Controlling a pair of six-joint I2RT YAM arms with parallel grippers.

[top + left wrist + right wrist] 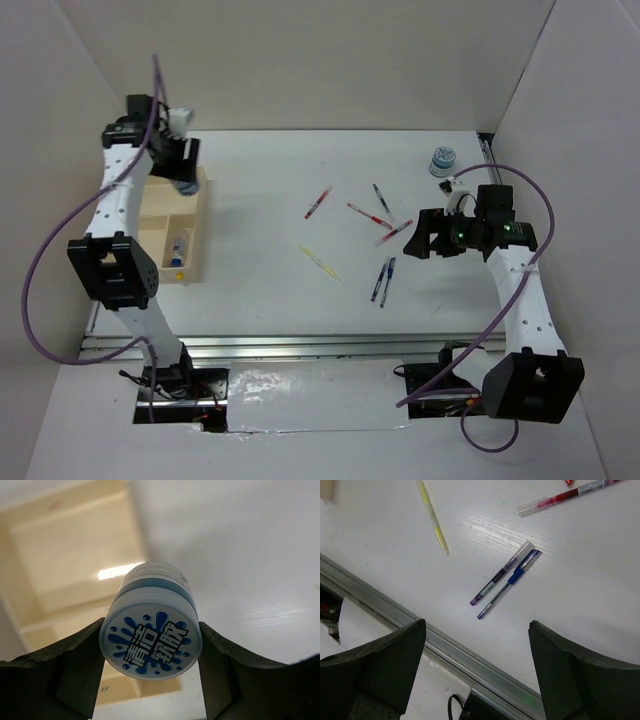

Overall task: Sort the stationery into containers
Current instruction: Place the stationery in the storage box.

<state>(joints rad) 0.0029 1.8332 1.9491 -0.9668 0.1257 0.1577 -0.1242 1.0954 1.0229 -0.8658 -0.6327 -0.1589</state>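
My left gripper is shut on a round blue-and-white patterned tub of cleaning gel, with a finger pressed against each side. It holds the tub above the light-wood tray at the far left. A small clear bottle lies in a near compartment of the tray. My right gripper hangs open above the table with nothing in it. Below it lie two dark blue pens, side by side. A yellow pen and red pens are scattered mid-table.
A second patterned tub stands at the far right, beyond my right arm. A metal rail runs along the table's near edge. White walls enclose the table on three sides.
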